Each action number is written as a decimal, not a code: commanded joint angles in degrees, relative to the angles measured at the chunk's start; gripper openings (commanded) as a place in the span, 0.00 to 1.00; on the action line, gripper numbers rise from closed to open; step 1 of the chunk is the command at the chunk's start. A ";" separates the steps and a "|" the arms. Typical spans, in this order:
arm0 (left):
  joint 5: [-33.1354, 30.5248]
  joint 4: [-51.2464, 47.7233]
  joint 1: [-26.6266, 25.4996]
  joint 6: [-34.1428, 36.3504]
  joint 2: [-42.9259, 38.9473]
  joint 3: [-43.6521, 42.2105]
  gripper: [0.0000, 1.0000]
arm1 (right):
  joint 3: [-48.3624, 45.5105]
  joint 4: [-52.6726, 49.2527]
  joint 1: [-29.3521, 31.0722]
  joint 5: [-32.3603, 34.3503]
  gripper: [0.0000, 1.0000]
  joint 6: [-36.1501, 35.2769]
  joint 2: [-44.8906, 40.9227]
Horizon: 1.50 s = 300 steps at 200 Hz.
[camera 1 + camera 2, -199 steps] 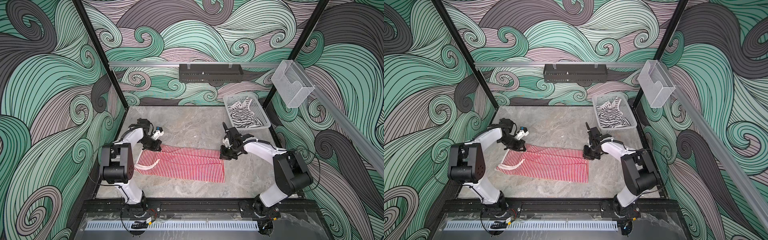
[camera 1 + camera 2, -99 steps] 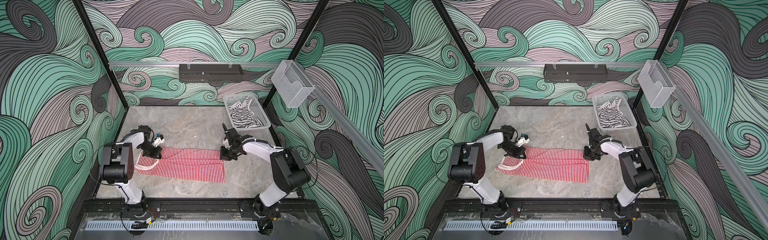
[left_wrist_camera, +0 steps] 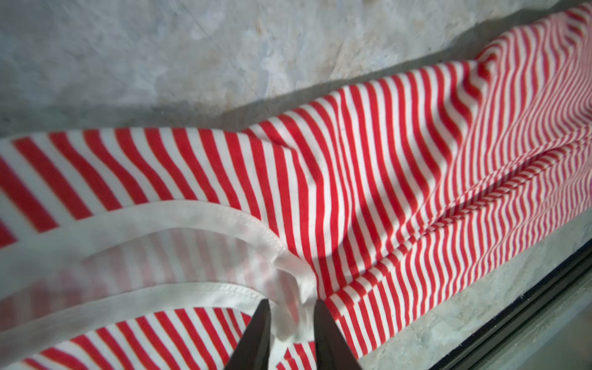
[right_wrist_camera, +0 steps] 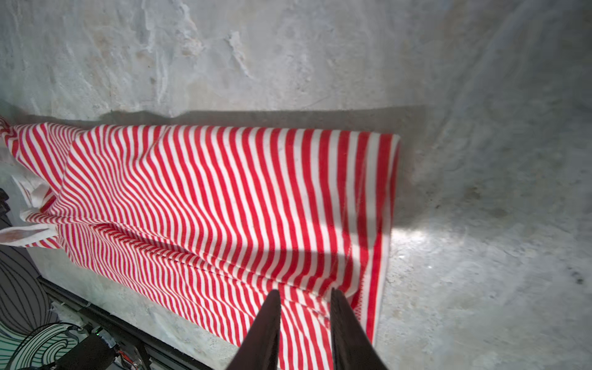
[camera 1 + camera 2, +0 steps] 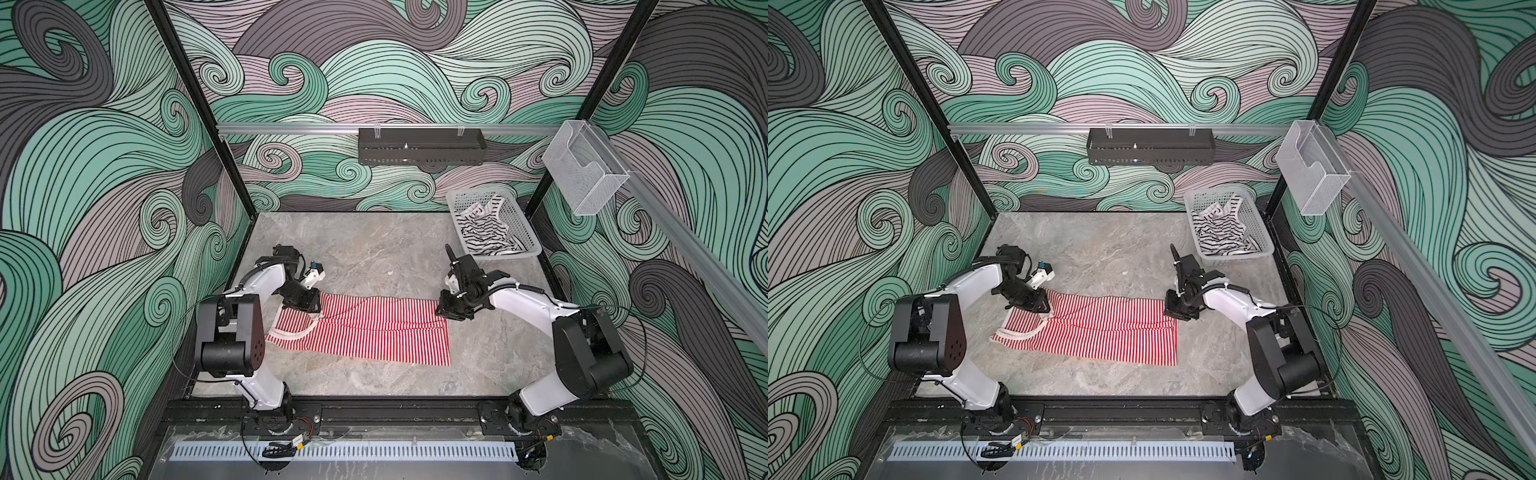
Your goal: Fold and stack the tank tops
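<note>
**Left gripper** [image 3: 292, 309]: The jaws stood a little apart, low over the shoulder end of the garment. A bunched white strap [image 3: 198, 213] lay loosely in the gap, and no firm pinch was evident.

**Right gripper** [image 4: 305, 296]: The jaws were likewise parted, set partway along the hem [image 4: 382, 224]. Striped cloth showed between them, flat and not gathered.

**Red-and-white tank top** [image 5: 374, 332]: It lay lengthwise across the middle of the table [image 5: 374, 249], between the two grippers. The straps pointed toward the left arm and the hem toward the right. A doubled edge ran along its length, so it appeared to be folded once the long way. Slack wrinkles showed near the far edge.

**Black-striped tank top** [image 5: 486, 232]: It sat crumpled and unfolded in the white basket [image 5: 469, 198] at the far right corner of the table, well apart from both grippers.

**Handling, as judged:**
- The cloth looked like a light, thin, limp knit with no stiffness, and not fragile.
- It would sag from any single hold and drag its lower layer along.
- It was best taken at two matched points, through both layers.
- Good holds were the hem corners and the shoulder where strap met body.
- A hold at mid-strap would likely stretch and pull the fold askew.
</note>
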 commanded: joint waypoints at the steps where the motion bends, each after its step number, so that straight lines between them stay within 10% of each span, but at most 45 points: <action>1: 2.09 -0.95 0.07 -0.84 1.40 2.54 0.28 | 2.11 2.17 1.71 -0.45 0.20 1.65 4.44; 130: -15.38 -1.51 -1.49 -4.53 20.39 16.00 0.26 | 1.75 1.22 1.90 5.92 0.08 4.43 12.42; 226: -17.71 -24.34 -10.76 -2.18 64.90 93.76 0.26 | 1.81 3.12 8.59 9.05 0.08 14.91 12.53; 300: -27.33 -8.70 -10.92 -4.01 46.42 74.28 0.25 | 2.84 -0.50 25.87 11.66 0.09 20.88 15.02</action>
